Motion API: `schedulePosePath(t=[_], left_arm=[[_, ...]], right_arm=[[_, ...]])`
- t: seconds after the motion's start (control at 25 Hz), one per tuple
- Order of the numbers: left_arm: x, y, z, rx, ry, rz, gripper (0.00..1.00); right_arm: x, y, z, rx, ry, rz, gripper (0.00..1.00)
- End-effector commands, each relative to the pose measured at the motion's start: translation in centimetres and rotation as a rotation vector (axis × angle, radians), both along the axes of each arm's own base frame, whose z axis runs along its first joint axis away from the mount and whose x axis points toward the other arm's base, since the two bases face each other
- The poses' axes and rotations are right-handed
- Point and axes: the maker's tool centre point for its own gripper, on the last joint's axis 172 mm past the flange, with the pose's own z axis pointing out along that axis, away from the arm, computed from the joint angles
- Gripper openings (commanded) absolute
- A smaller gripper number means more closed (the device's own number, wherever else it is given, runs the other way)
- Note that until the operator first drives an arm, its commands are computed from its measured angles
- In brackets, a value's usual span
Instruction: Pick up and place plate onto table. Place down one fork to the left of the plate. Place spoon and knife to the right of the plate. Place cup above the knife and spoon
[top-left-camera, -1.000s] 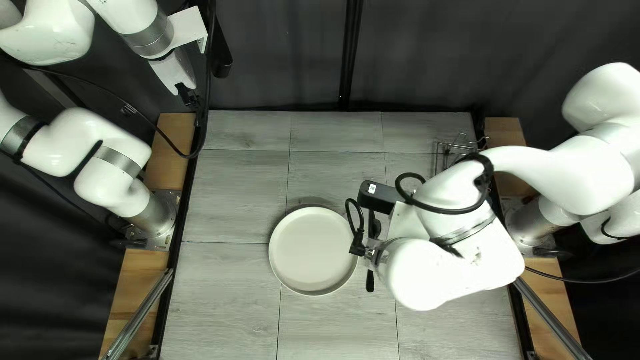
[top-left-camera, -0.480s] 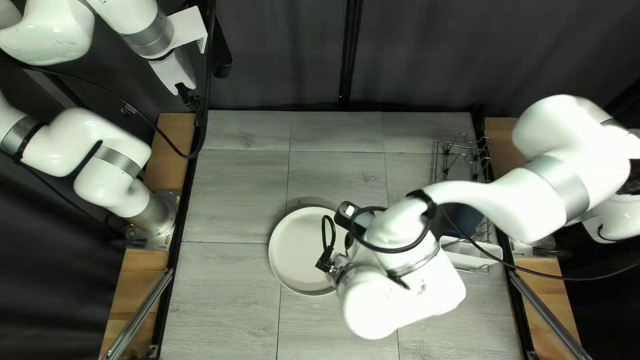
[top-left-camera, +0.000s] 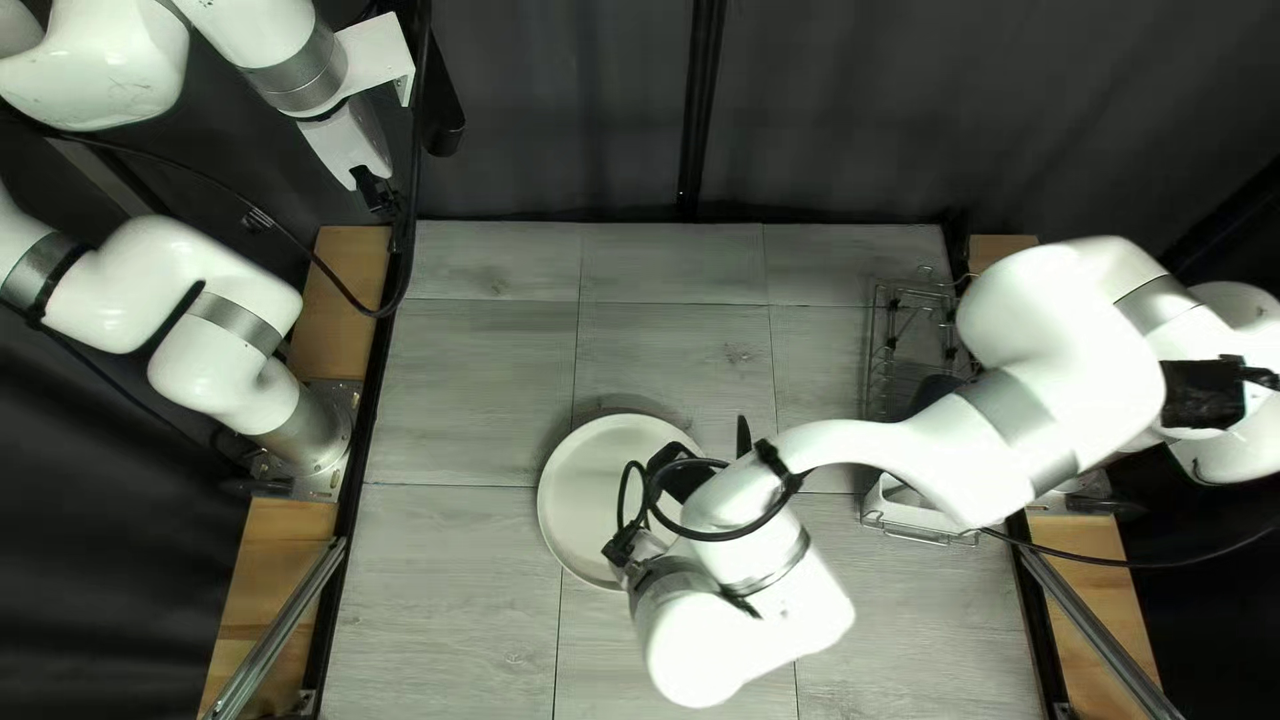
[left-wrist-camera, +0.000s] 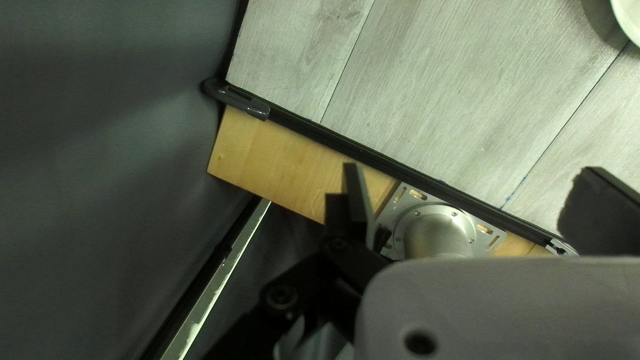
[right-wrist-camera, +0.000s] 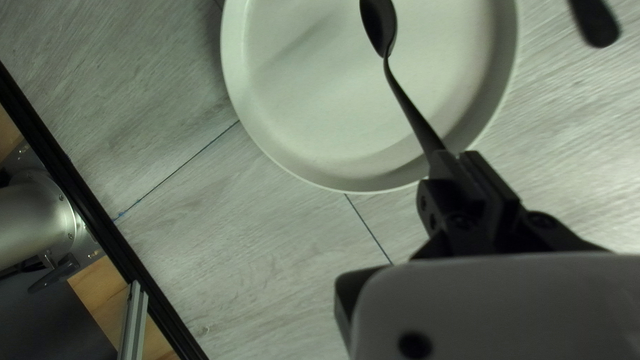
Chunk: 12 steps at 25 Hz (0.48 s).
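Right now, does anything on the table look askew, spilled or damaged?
No spill or damage shows. The only oddity is the black spoon, over the plate instead of beside it, since the right pincer holds it.

One plate, one spoon, one other utensil, one wire rack.

Gray table with plate, knife, rack

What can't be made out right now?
- Top left view: right arm hides part of the plate and rack; a fork there can't be ruled out.
- Right wrist view: spoon bowl cut off by edge, handle end hidden by right gripper.
- Right wrist view: dark handle cut off by edge.
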Motion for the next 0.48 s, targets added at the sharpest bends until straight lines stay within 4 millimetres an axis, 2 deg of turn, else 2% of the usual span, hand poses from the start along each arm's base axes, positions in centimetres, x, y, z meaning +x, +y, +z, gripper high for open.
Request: schedulePosePath(t=[0.04, 0.12, 0.16, 0.2, 0.36, 0.48], left_arm=[[0.0, 0.0, 0.0, 0.0, 0.0, 0.0, 1.0], [0.0, 0.0, 0.0, 0.0, 0.0, 0.0, 1.0], [0.0, 0.0, 0.0, 0.0, 0.0, 0.0, 1.0], [0.0, 0.0, 0.0, 0.0, 0.0, 0.0, 1.0], [0.0, 0.0, 0.0, 0.0, 0.0, 0.0, 1.0], [0.0, 0.0, 0.0, 0.0, 0.0, 0.0, 1.0]], right_arm=[[0.3, 0.5, -1.2, -0.011, 0.008, 0.019, 0.41], [0.2, 0.9, -1.9, -0.012, 0.015, 0.026, 0.64], [0.1, 1.0, -2.2, -0.01, 0.018, 0.027, 0.69], [0.0, 1.2, -2.5, -0.006, 0.022, 0.029, 1.0], [-0.5, 3.3, -2.4, 0.001, 0.044, 0.04, 1.0], [-1.7, 5.1, -0.3, 0.02, 0.094, 0.084, 1.0]])
